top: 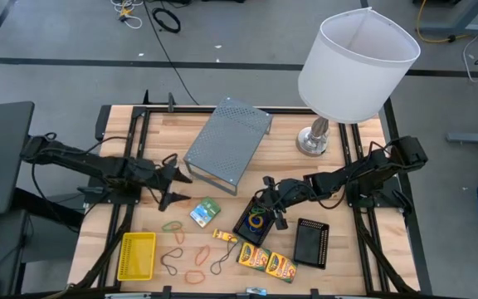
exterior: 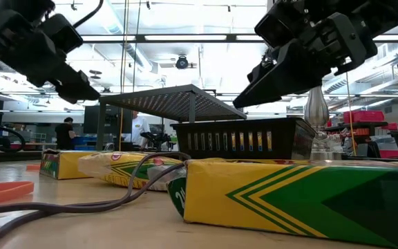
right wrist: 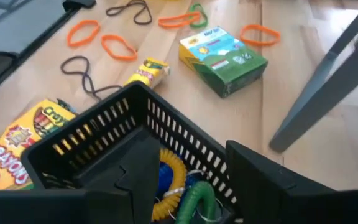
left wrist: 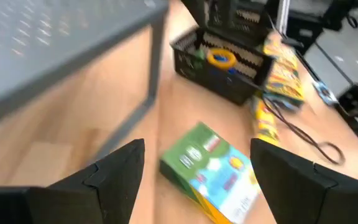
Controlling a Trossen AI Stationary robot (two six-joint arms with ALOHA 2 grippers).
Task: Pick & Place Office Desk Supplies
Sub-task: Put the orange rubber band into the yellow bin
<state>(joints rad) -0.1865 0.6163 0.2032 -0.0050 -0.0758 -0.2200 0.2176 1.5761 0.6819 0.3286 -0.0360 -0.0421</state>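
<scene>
My right gripper [top: 270, 208] hangs open just over the rim of a black mesh tray [right wrist: 104, 124], above the yellow, blue and green rubber-band loops [right wrist: 178, 183] lying in it, with nothing between its fingers. My left gripper [left wrist: 197, 144] is open and raised off the table, pointing at the green-white packet [left wrist: 211, 169], which lies flat on the wood ahead of the fingers. Loose orange, green and black loops [top: 191, 253] lie near the front edge. Crayon boxes [top: 268, 262] lie flat beside a second black tray [top: 311, 242]. A yellow basket [top: 137, 255] stands at the front left.
A grey mesh shelf on legs [top: 226, 143] stands at the middle back, close to my left gripper. A white-shaded lamp [top: 355, 62] stands at the back right. One shelf leg [right wrist: 328, 87] rises near the packet.
</scene>
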